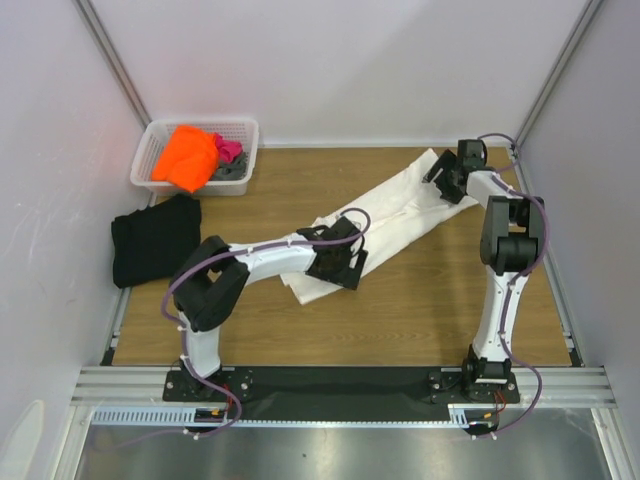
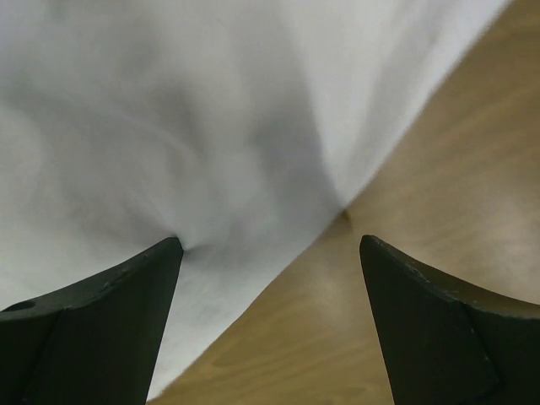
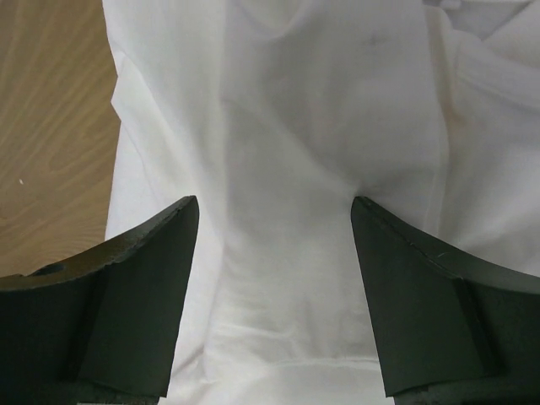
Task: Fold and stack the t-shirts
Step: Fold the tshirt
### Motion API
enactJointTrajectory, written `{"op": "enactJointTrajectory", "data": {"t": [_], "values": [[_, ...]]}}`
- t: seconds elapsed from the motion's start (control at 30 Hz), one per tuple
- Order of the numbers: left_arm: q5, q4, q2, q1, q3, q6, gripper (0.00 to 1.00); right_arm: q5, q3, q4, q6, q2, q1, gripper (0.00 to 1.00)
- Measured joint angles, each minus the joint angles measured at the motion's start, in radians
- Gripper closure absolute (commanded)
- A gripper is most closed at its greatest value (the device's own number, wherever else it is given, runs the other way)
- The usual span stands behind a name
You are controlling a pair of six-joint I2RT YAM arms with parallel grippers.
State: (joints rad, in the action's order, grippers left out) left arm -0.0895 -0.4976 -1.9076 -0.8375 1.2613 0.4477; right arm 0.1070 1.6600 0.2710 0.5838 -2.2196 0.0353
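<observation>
- The left gripper (image 2: 270, 241) sits low near the middle of the tabletop (image 1: 420, 320) with its fingers spread wide (one tip on cloth, the other over bare wood). It straddles the near edge of the white t-shirt (image 1: 400, 210), probably lined up to pinch that edge.
- The white t-shirt lies as a long, rumpled band running diagonally from the middle toward the far right corner, with no graphic showing. Drawn out like this, it gives each arm an end to work on.
- The black t-shirt (image 1: 153, 240) lies in a compact block at the left edge, well apart from the white one. It looks like the start of the stack.
- The right gripper (image 3: 274, 201) hangs near the far right corner over the white shirt's far end, fingers parted and holding nothing.
- The basket (image 1: 252, 150) in the far left corner holds the orange t-shirt (image 1: 187, 157), the pink t-shirt (image 1: 229, 150) and the grey t-shirt (image 1: 232, 172), bundled and not yet folded.
</observation>
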Motion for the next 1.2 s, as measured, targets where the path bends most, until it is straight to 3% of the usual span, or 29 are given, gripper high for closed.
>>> {"op": "enactJointTrajectory", "data": {"t": [0.33,0.6,0.77,0.9,1.07,1.2], "values": [[0.198,0.018,0.065,-0.178,-0.070,0.151,0.07,0.007,0.218,-0.042,-0.061,-0.154,-0.156,0.21],[0.217,-0.023,0.076,-0.245,-0.069,0.162,0.06,0.048,0.364,0.009,-0.104,-0.230,-0.280,0.21],[0.129,-0.162,0.139,-0.235,-0.028,0.154,0.04,0.106,0.503,0.159,-0.137,-0.242,-0.305,0.19],[0.061,-0.193,0.299,-0.176,-0.027,0.157,0.04,0.109,0.515,0.217,-0.152,-0.166,-0.302,0.18],[-0.013,-0.146,0.478,-0.080,-0.170,0.183,0.04,0.084,0.456,0.245,-0.151,-0.035,-0.298,0.18],[-0.060,-0.118,0.495,-0.074,-0.304,0.201,0.05,0.057,0.338,0.225,-0.152,0.033,-0.303,0.18]]}}
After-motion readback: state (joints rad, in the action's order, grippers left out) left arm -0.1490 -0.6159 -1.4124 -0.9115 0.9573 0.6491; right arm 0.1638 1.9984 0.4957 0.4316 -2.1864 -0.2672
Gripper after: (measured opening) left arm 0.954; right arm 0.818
